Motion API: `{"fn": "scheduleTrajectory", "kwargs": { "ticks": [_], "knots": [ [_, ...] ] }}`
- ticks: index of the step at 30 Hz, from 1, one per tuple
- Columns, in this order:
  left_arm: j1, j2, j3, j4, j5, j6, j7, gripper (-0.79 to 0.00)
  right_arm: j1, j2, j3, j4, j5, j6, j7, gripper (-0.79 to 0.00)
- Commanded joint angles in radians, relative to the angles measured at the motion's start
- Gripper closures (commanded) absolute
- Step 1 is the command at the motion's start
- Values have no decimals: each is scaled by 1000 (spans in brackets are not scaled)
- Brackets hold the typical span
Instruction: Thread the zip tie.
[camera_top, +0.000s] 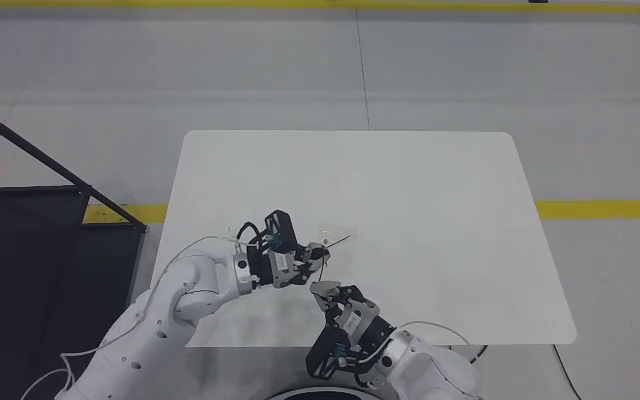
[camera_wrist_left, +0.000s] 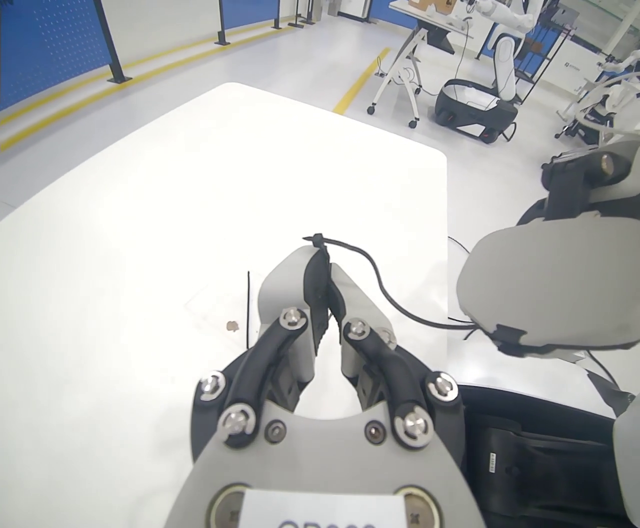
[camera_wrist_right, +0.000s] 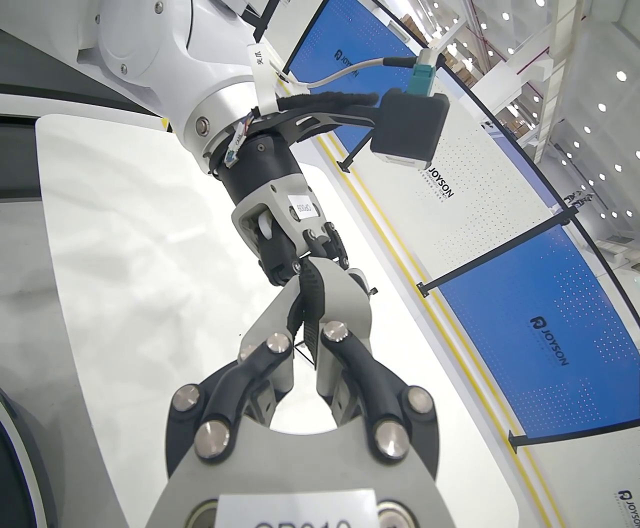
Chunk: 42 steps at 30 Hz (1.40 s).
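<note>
A black zip tie (camera_wrist_left: 380, 286) hangs over the near part of the white table (camera_top: 420, 200). My left gripper (camera_wrist_left: 320, 260) is shut on its head end, and the small square head (camera_wrist_left: 316, 239) sticks out past the fingertips. From there the strap curves down to my right gripper (camera_wrist_left: 500, 332), which is shut on the tail. In the right wrist view my right gripper (camera_wrist_right: 312, 274) sits closed just in front of the left arm's gripper, with the zip tie head (camera_wrist_right: 372, 291) beside it. From above, the left gripper (camera_top: 313, 254) and right gripper (camera_top: 322, 290) stand close together.
A thin black line (camera_wrist_left: 247, 310) and a small brown speck (camera_wrist_left: 232, 325) show on the table beside the left fingers. A black-draped frame (camera_top: 40, 260) stands left of the table. The table's near edge (camera_top: 250, 345) lies just under both arms.
</note>
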Motion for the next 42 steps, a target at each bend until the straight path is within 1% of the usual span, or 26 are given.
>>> {"fn": "scheduleTrajectory", "kwargs": {
  "ticks": [1, 7, 22, 32, 39, 42],
  "knots": [
    [6, 0, -2, -4, 17, -2, 15, 0, -1, 0, 1, 0, 1, 4, 1, 0],
    [18, -1, -8, -11, 49, -8, 37, 0, -13, 1, 9, -7, 4, 55, -9, 0],
    [24, -6, -15, -7, 61, -11, 36, 0, -48, 5, 26, -15, -1, 152, -60, 0],
    [34, -10, -12, -26, 139, 24, 53, 0, -71, 5, 37, -19, 5, 238, -96, 0],
    [44, -12, -10, -36, 175, 25, 72, 0, -86, 3, 42, -19, 7, 302, -121, 0],
    [44, -13, -11, -35, 171, 29, 70, 0, -87, 5, 41, -17, 5, 283, -128, 0]
  ]
}}
